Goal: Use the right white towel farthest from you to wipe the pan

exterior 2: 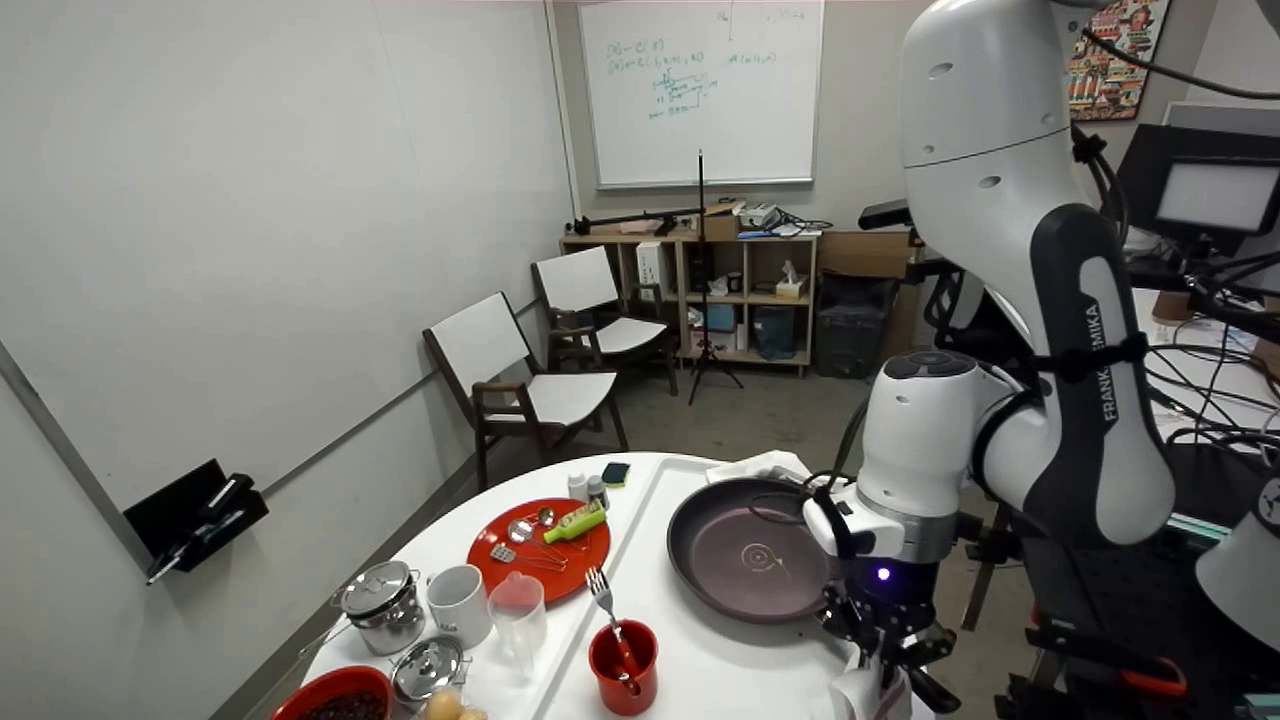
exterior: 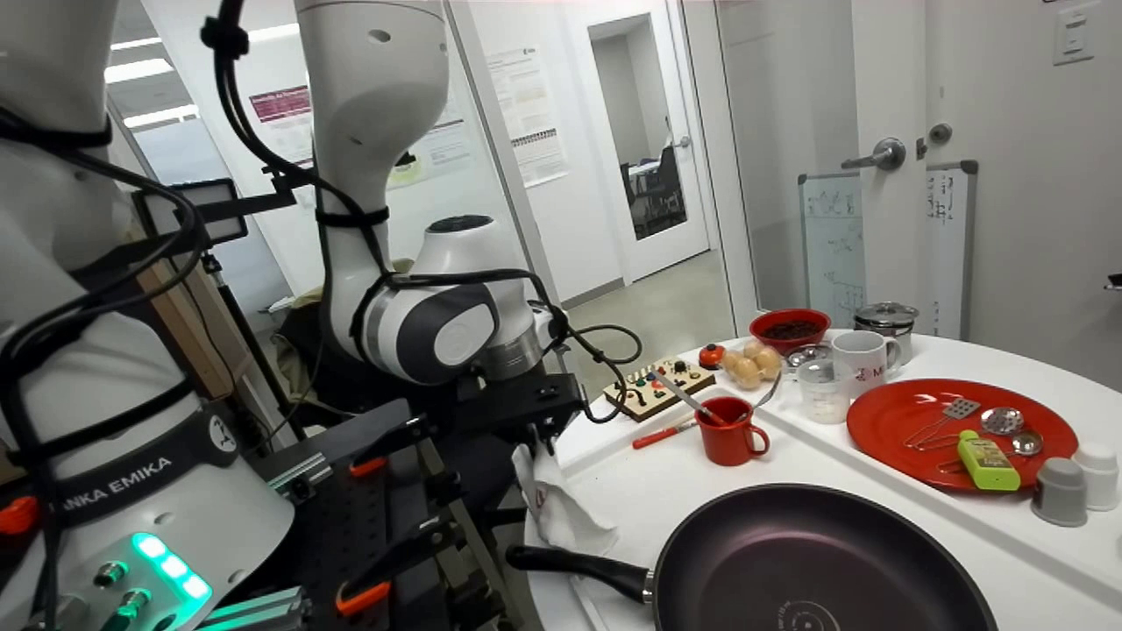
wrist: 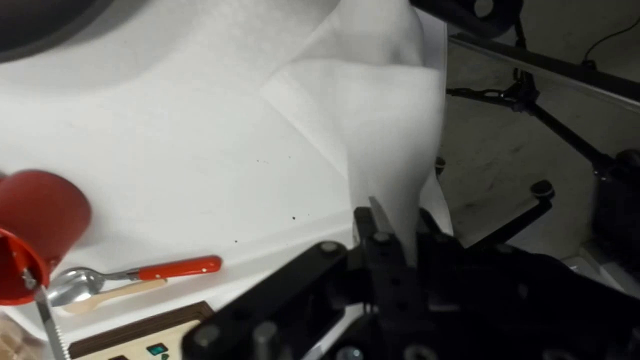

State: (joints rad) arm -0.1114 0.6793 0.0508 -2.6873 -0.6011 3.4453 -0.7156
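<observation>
White cloth towel (wrist: 390,115) grasped — wiping apparently left to do
Black fingers (wrist: 382,255) pinch its bunched end; the cloth lies outside the round black non-stick frying pan (exterior 2: 750,555).

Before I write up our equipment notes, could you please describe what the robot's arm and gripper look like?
The arm is white, with smooth rounded segments and dark panels. Black cables run along it, held by black straps. Its white base shows green lights and a dark band with white lettering, EMIKA clearly legible. The gripper is black, with angular linkages and round bolt heads.
</observation>
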